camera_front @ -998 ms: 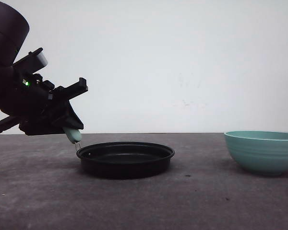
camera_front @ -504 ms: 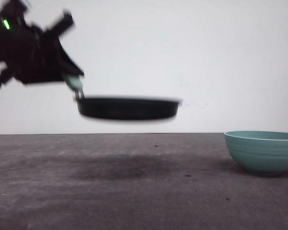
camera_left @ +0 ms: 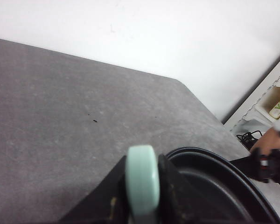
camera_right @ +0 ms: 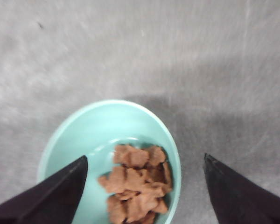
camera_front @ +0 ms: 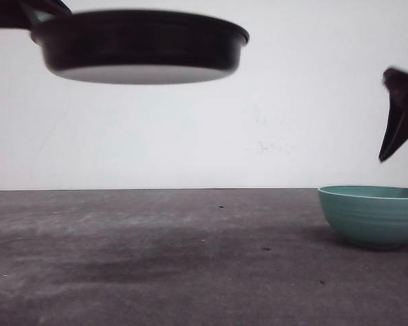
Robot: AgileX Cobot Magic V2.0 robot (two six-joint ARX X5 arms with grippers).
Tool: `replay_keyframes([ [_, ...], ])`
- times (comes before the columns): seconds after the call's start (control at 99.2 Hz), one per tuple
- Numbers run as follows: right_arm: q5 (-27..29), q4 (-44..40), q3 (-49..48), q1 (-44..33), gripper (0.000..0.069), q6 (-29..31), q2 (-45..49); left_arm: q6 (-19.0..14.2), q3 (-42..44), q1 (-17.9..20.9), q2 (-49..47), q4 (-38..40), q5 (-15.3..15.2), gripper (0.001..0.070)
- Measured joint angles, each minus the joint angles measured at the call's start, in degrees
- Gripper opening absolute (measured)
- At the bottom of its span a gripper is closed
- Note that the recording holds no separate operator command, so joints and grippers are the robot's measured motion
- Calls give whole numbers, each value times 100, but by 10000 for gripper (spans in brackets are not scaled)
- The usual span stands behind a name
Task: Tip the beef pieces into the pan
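Observation:
The black pan [camera_front: 139, 44] hangs high above the table's left side, roughly level, and its inside [camera_left: 214, 184] looks bare. My left gripper [camera_left: 142, 163] is shut on the pan's mint-green handle [camera_left: 142, 182], one finger on each side. The beef pieces [camera_right: 135, 184], orange-brown chunks, lie heaped in a teal bowl [camera_front: 372, 214] at the table's right. My right gripper [camera_right: 144, 161] hovers open above that bowl [camera_right: 79, 135], its dark fingers [camera_right: 60, 189] spread wider than the heap and touching nothing. One of its fingers [camera_front: 400, 115] shows at the right edge, above the bowl.
The grey table [camera_front: 190, 258] runs back to a white wall. Its right edge [camera_left: 210, 112] meets white shelving [camera_left: 270, 100] holding small items. A few dark specks [camera_front: 220, 206] dot the tabletop.
My left gripper has lifted the pan by its handle from the table to high above it. My right gripper has come down into view over the teal bowl.

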Motion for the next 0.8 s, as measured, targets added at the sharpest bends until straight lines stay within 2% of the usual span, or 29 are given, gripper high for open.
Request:
replay_keyframes([
  [0.171, 0, 363, 0, 0, 475, 0, 588, -2, 0, 0, -472, -282, 2, 53],
  [0.343, 4, 601, 0, -2, 380, 0, 1005, 0, 0, -2, -782, -535, 9, 53],
  [0.484, 9, 721, 0, -2, 337, 0, 1257, -2, 0, -2, -914, -719, 9, 53],
  [0.676, 116, 898, 0, -2, 113, 0, 1325, -2, 0, -2, -938, -743, 9, 53],
  [0.797, 179, 914, 0, -2, 39, 0, 1325, 0, 0, -2, -938, -752, 9, 53],
])
